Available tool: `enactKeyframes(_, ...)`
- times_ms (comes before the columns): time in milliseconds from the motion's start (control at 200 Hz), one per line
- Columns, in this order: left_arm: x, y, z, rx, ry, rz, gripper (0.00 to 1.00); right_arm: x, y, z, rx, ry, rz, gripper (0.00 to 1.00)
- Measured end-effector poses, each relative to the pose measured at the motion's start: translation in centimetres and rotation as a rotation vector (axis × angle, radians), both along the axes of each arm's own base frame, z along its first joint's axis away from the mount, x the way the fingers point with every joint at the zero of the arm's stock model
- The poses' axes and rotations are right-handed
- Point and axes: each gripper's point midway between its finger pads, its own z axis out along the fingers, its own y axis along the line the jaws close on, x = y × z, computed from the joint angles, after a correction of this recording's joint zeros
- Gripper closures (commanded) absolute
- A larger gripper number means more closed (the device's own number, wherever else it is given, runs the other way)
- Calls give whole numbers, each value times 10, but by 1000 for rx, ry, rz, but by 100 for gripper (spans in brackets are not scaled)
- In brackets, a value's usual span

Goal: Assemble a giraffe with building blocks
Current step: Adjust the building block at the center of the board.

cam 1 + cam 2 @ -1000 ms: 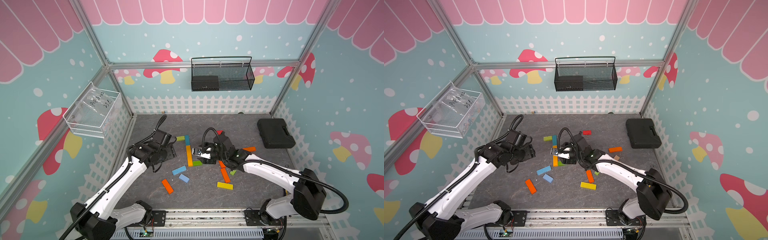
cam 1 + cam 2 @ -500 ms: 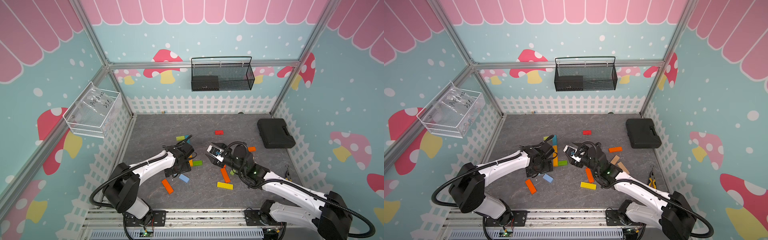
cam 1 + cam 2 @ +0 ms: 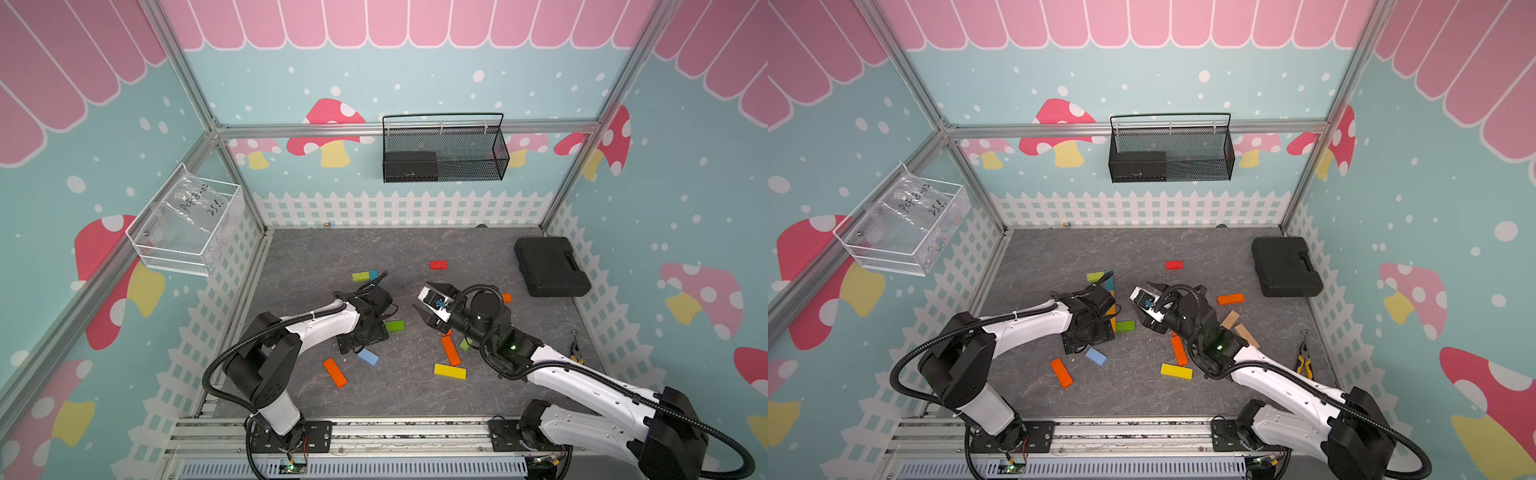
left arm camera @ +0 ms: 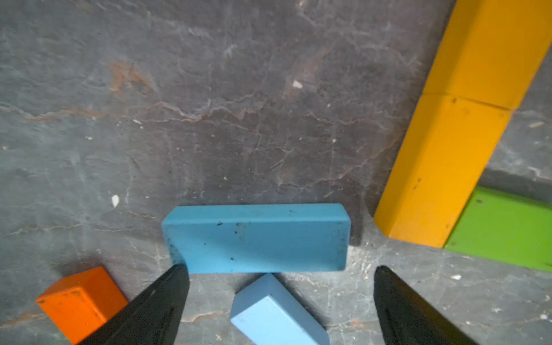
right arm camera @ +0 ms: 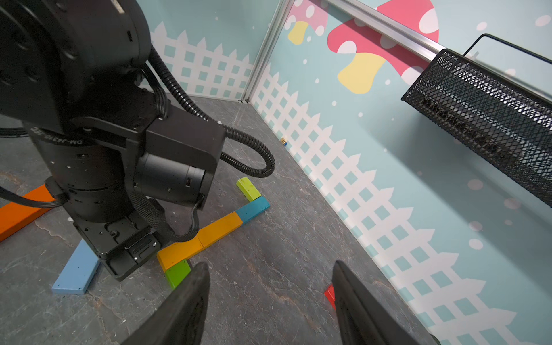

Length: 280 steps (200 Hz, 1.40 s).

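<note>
The building blocks lie scattered on the grey floor. A row of lime, teal and yellow blocks ends at a green block. My left gripper hangs low beside that row, open. A teal block lies just past its tips. A light blue block lies between its fingers, untouched. My right gripper is raised to the right of the row, open and empty. In the right wrist view, the right gripper has bare floor between its fingers.
Loose blocks: orange, orange, yellow, red, tan. A black case lies at the back right. Pliers lie by the right wall. A black mesh basket hangs on the back wall.
My left arm has come down low over the blue blocks and its jaws have opened wider. My right gripper has drawn back to the right, away from the row.
</note>
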Motion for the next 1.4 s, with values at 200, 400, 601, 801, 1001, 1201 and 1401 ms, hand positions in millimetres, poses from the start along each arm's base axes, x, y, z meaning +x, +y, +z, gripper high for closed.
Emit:
enactKeyframes(200, 3, 14, 1, -1, 9, 18, 1, 0, 0, 0, 0, 1, 1, 34)
enactKeyframes(400, 1, 16, 13, 3, 11, -36, 1, 0, 1, -2, -3, 3, 1, 34)
enactKeyframes(601, -3, 17, 20, -6, 15, -22, 3, 0, 2, -5, -8, 10, 6, 34)
enactKeyframes(801, 2, 3, 50, -152, -94, 116, 10, 0, 3, -6, -10, 13, 9, 34)
enactKeyframes(1001, -2, -12, 54, -292, -52, 329, 9, 0, 3, -6, -10, 13, 10, 34)
enactKeyframes(1201, -8, -18, 45, -328, 22, 496, 9, -3, 12, -12, -34, 49, 60, 38)
enactKeyframes(1401, -3, 27, 114, -448, -215, 638, 11, 11, 58, -44, -168, 177, 161, 41)
